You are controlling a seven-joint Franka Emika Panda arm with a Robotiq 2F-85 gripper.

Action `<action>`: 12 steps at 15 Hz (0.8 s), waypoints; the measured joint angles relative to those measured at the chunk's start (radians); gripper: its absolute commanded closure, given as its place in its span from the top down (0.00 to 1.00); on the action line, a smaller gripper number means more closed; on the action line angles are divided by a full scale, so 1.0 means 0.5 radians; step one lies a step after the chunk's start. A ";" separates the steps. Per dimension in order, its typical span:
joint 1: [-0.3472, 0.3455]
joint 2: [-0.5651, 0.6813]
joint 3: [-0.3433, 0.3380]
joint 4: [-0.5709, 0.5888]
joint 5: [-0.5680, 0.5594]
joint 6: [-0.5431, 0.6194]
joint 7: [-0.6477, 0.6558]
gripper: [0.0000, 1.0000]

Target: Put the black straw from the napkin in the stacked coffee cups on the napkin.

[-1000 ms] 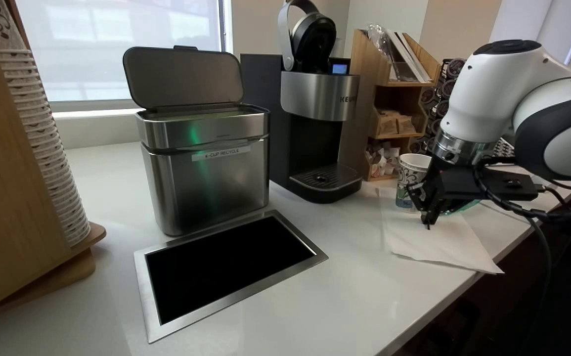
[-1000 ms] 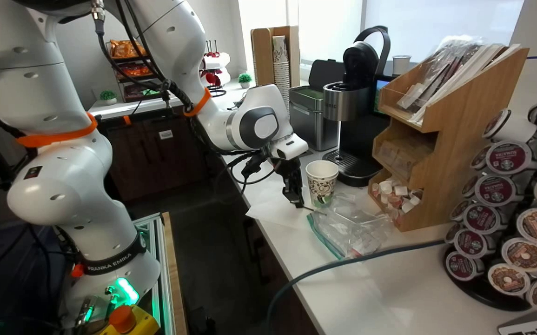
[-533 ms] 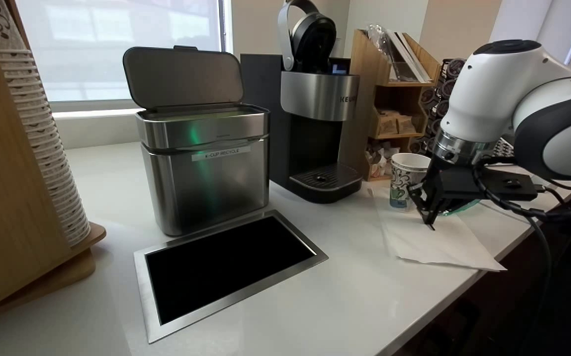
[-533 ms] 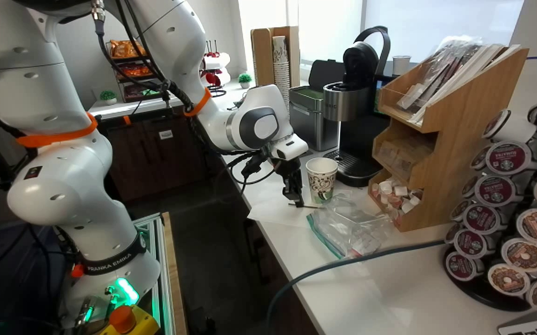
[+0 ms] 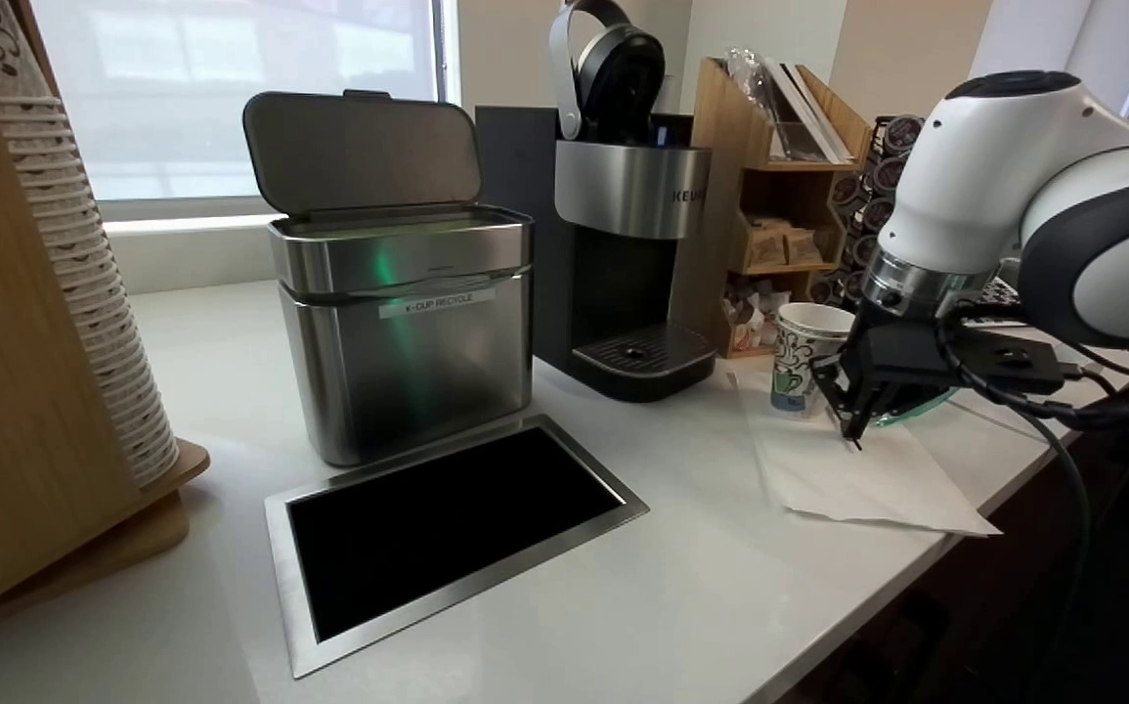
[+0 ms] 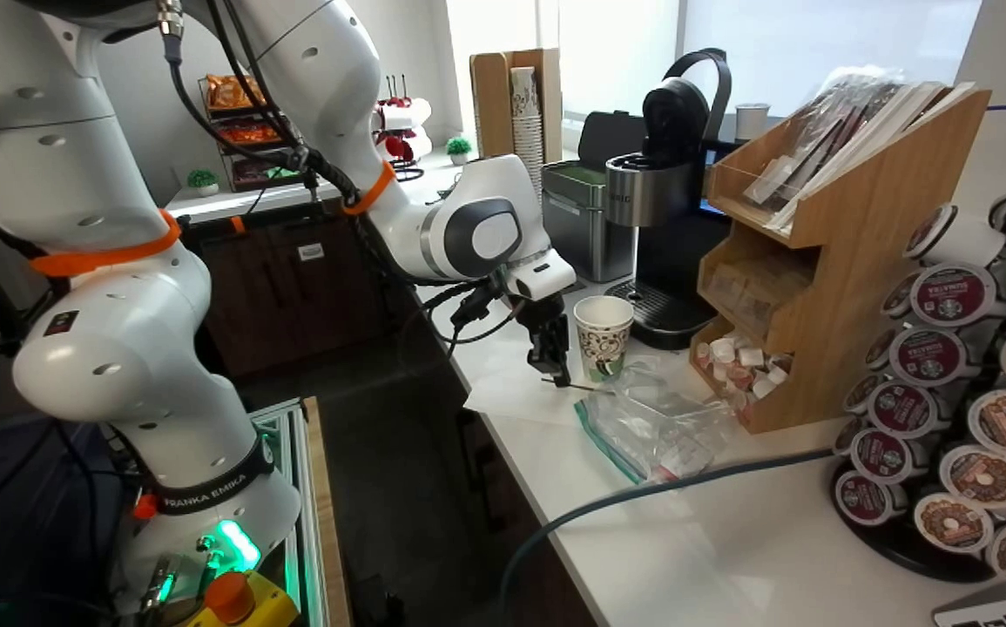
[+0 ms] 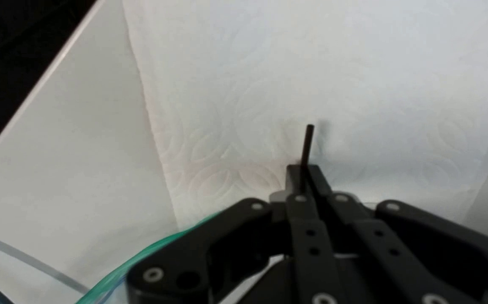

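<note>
Black straw, pinched between the fingertips of your gripper, which stand together on its shaft. In the wrist view you see a short end project past the tips, its shadow falling just beside it on the white napkin; in an exterior view the shaft lies nearly level, its longer part pointing toward the clear plastic bag. Compared with half a second ago, gripper and straw sit slightly higher: you appear to be starting the lift, though whether the whole straw clears the napkin cannot be told. The stacked coffee cups stand upright on the napkin, just beside the gripper and slightly nearer the coffee maker than a second ago; the napkin, too, lies slightly shifted. For the task, this suggests that the pick is made and the insertion remains. You probably need to rise above the rim, then tip the straw toward vertical over the mouth of the cups; kept level, it is likely to catch across the rim or swivel in the pinch. Farther out, a steel bin stands beside the coffee maker.
</note>
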 measured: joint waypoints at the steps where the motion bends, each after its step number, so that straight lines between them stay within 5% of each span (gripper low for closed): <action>1: -0.002 -0.017 -0.003 -0.006 0.006 0.000 0.023 0.01; 12: -0.032 -0.350 -0.043 -0.174 -0.001 -0.003 0.221 0.01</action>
